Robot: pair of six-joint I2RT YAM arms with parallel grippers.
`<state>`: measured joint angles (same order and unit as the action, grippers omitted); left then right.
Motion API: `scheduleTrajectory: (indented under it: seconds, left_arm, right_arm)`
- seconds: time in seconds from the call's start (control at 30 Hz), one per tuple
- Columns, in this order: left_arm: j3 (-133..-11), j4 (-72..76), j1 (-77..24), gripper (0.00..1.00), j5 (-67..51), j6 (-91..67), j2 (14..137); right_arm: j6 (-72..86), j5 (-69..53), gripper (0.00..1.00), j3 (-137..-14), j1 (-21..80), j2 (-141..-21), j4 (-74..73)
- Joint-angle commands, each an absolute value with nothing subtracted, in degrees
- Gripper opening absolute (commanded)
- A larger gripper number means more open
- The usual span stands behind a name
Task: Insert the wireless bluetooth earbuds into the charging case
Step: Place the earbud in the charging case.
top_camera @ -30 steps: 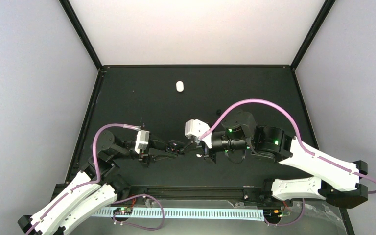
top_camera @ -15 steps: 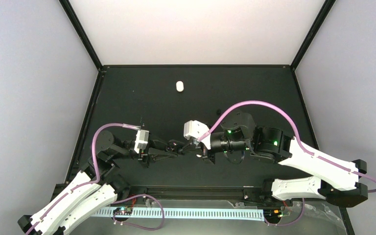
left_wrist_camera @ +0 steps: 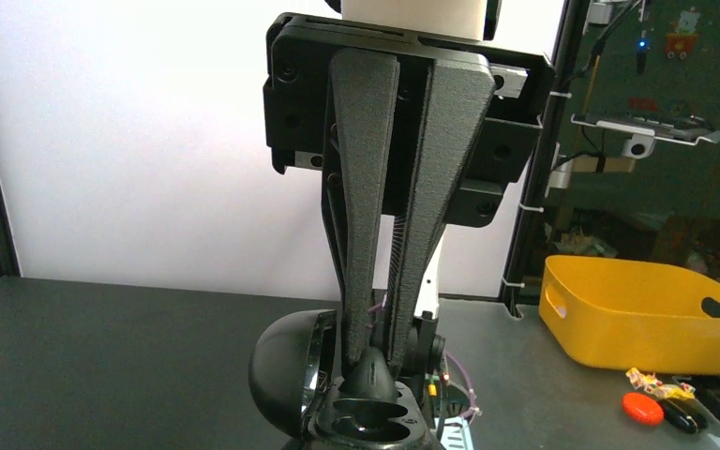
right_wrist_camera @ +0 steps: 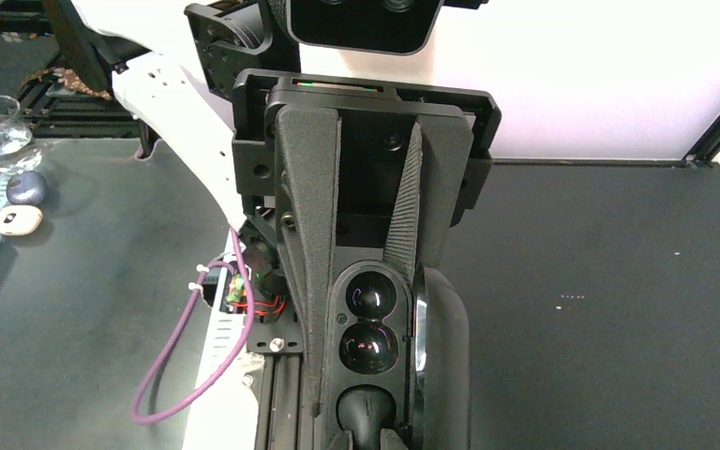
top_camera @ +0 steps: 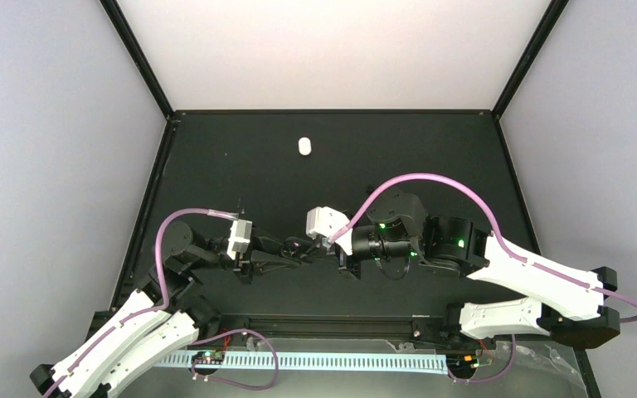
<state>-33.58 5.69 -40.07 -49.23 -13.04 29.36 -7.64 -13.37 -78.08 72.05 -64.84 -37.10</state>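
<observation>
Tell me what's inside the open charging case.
Two round, glossy dark hollows show in the charging case, one above the other. Whether anything sits in them is unclear; the right claw's fingers cover its sides.

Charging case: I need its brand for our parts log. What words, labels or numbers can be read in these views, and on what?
No text is readable in any view.
black charging case: no brand or marking shows.
small colourful sign, background of the left wrist view: too small and blurred to read.
</observation>
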Motion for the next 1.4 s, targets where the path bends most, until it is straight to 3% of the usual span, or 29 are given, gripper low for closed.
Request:
scheduleTrajectory:
  seconds: [0.0, 0.17, 0.7, 1.37]
  left_arm:
    - [-34.32, 8.43, -39.81, 0.01, -49.61, -13.44, 29.23]
    - [-34.16, 8.41, -39.8, 0.02, -49.53, -13.34, 29.22]
    - [-33.66, 8.37, -39.79, 0.02, -49.04, -13.03, 29.38]
    - [-33.57, 8.24, -39.8, 0.02, -48.6, -13.17, 28.88]
  right_arm:
    - [-7.87, -11.95, 0.09, -78.05, 72.66, -64.86, -37.31]
    - [-7.5, -11.79, 0.17, -78.0, 72.68, -64.2, -37.02]
    - [-6.41, -10.97, 0.28, -77.74, 72.69, -60.99, -36.03]
    - [-5.74, -12.19, 0.05, -77.04, 72.68, -62.81, -34.67]
